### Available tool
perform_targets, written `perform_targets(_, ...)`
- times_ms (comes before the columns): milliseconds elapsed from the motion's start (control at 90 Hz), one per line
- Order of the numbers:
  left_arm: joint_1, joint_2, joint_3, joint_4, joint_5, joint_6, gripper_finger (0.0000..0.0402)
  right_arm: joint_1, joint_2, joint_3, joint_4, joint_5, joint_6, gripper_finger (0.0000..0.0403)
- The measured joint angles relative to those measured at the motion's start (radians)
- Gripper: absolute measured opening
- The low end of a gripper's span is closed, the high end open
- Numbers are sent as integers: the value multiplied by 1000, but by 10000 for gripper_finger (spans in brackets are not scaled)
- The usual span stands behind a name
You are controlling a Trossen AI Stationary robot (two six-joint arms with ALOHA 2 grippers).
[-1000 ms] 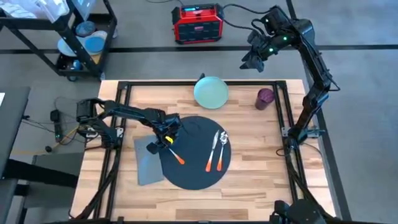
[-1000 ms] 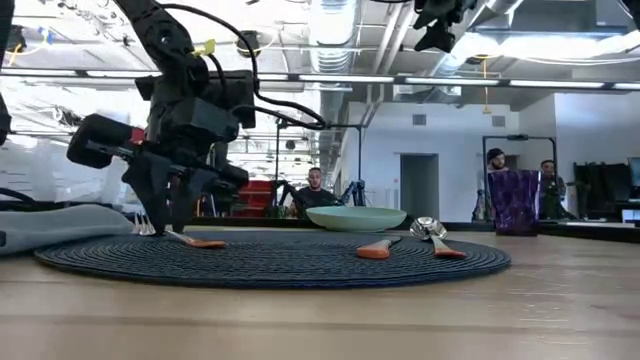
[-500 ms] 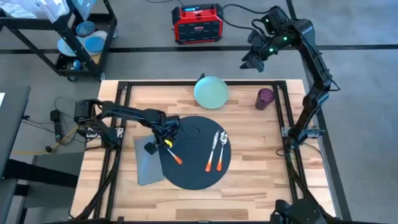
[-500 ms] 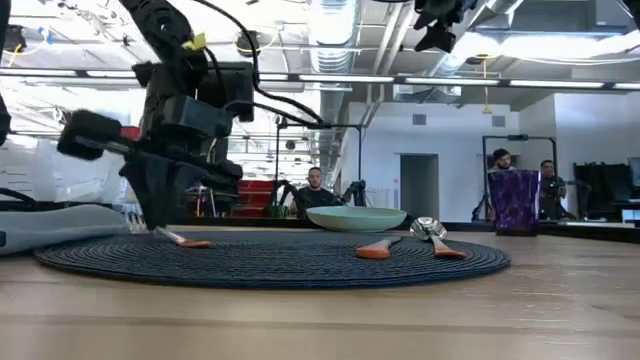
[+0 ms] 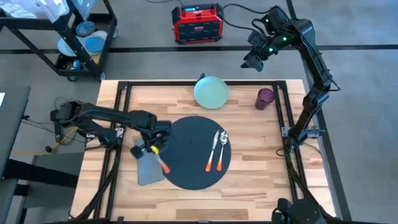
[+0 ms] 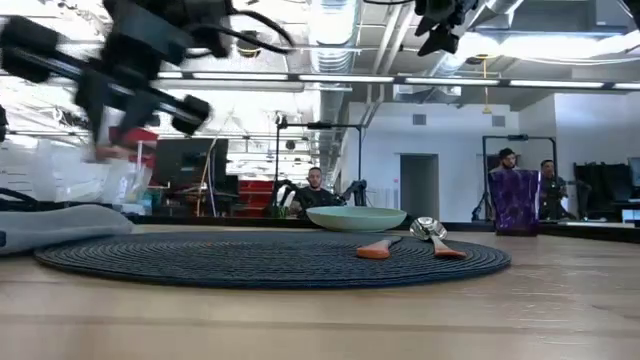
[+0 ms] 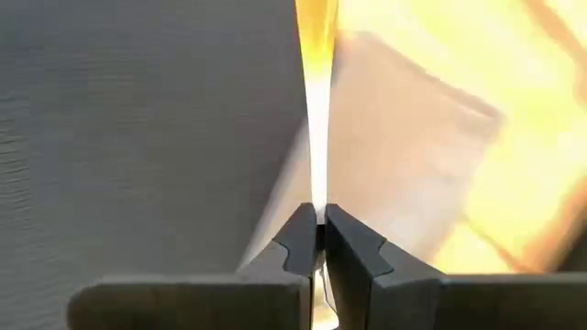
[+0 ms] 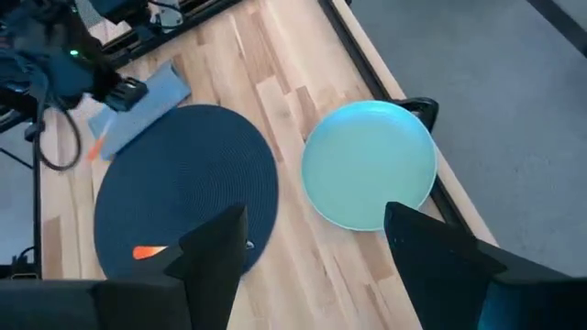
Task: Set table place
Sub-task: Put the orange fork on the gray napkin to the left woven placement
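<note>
My left end effector (image 5: 153, 149) is clamped on an orange-handled utensil (image 5: 163, 164) over the grey napkin (image 5: 148, 167), left of the placemat (image 5: 189, 152) at the tabletop's (image 5: 249, 155) centre, while my right end effector (image 5: 251, 61) hangs spread open at upper right.

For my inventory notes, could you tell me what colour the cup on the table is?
The cup is purple, translucent in the low view, where it shows best.

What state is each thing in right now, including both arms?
Left gripper: fingers shut on orange-handled utensil, lifted over napkin.
Right gripper: fingers open, raised beyond table.
Placemat: flat.
Spoon and knife: lying on placemat.
Plate: empty.
Purple cup: upright.
</note>
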Motion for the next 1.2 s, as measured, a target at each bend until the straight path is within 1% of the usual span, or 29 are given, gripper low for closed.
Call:
perform_targets(100, -40, -54, -63, 4, -15, 22, 0, 0, 0, 0, 0, 0, 0, 245)
perform_targets(211, -52, -92, -121, 6, -19, 34, 0, 0, 0, 0, 0, 0, 1, 245)
perform_targets(389, -50, -123, -192, 11, -32, 194, 0, 1, 0, 0, 0, 0, 20, 245)
perform_targets(511, -44, -117, -224, 48, -41, 235, 0, 1, -1, 0, 0, 0, 27, 245)
perform_targets(656, -50, -117, -227, 81, -73, 291, 0, 1, -1, 0, 0, 0, 26, 245)
perform_targets(833, -52, -117, -227, 81, -94, 376, 0, 1, -1, 0, 0, 0, 26, 245)
perform_targets(956, -51, -93, -227, 86, -95, 386, 0, 1, -1, 0, 0, 0, 26, 245)
perform_targets(1078, -52, -59, -227, 107, -101, 430, 0, 1, -1, 0, 0, -1, 25, 245)
perform_targets(1200, -51, -37, -227, 115, -102, 422, 0, 1, -1, 0, 0, -1, 23, 245)
